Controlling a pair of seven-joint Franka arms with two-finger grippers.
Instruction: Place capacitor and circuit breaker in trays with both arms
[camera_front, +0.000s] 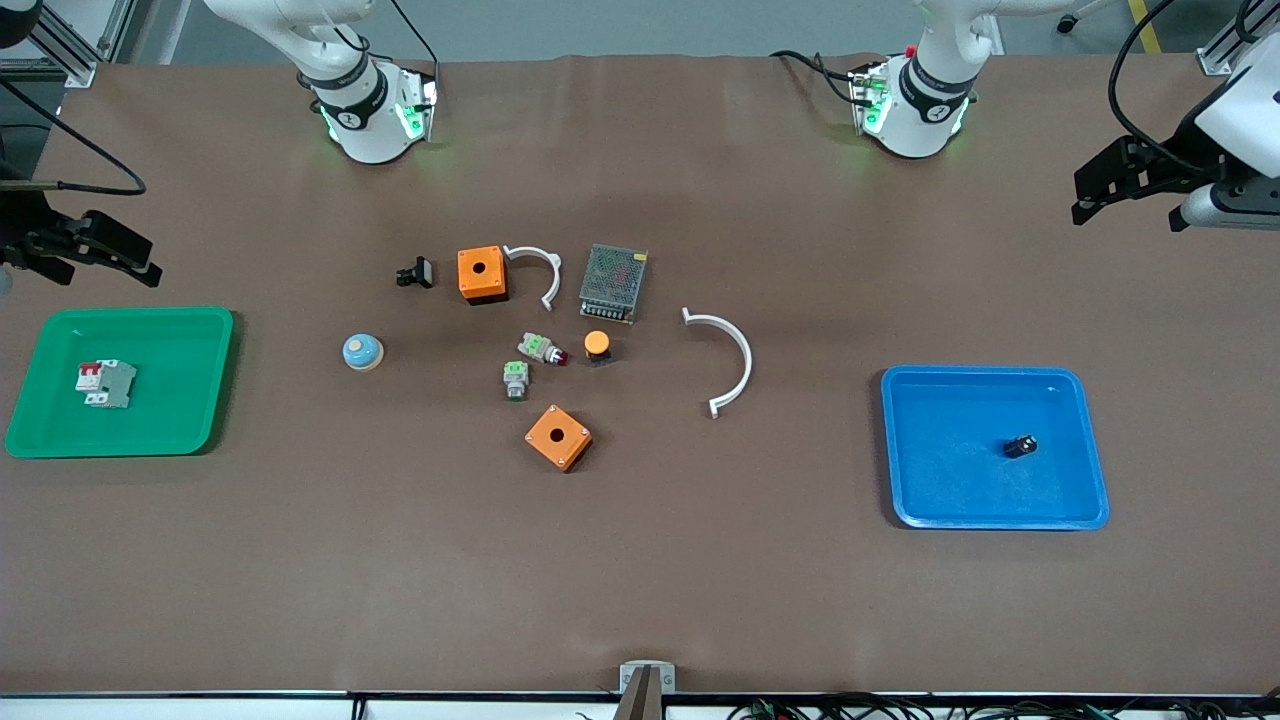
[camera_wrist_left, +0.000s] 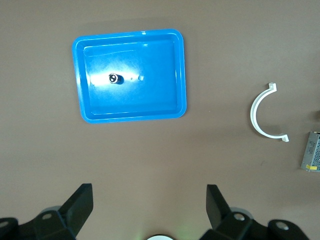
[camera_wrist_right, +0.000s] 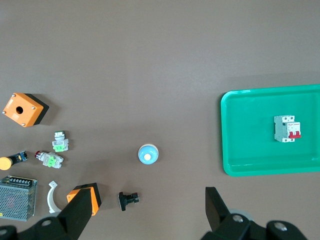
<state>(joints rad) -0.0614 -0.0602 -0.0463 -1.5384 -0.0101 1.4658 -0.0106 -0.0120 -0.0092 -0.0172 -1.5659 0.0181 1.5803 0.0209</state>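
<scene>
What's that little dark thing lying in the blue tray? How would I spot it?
Find the blue tray at the left arm's end of the table. The only thing in it is the capacitor, a tiny dark cylinder lying on its side. It is smaller than any of the parts clustered at mid-table.

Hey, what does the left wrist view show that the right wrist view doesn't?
Only the left wrist view shows the blue tray with the capacitor lying in it, the large white curved clip, and the open left gripper.

Only the right wrist view shows the green tray holding the circuit breaker, the blue-domed button, two orange boxes, the green-topped parts, the black clip-like part, and the open right gripper.

Both show the brown table and the metal mesh-covered power supply.
</scene>
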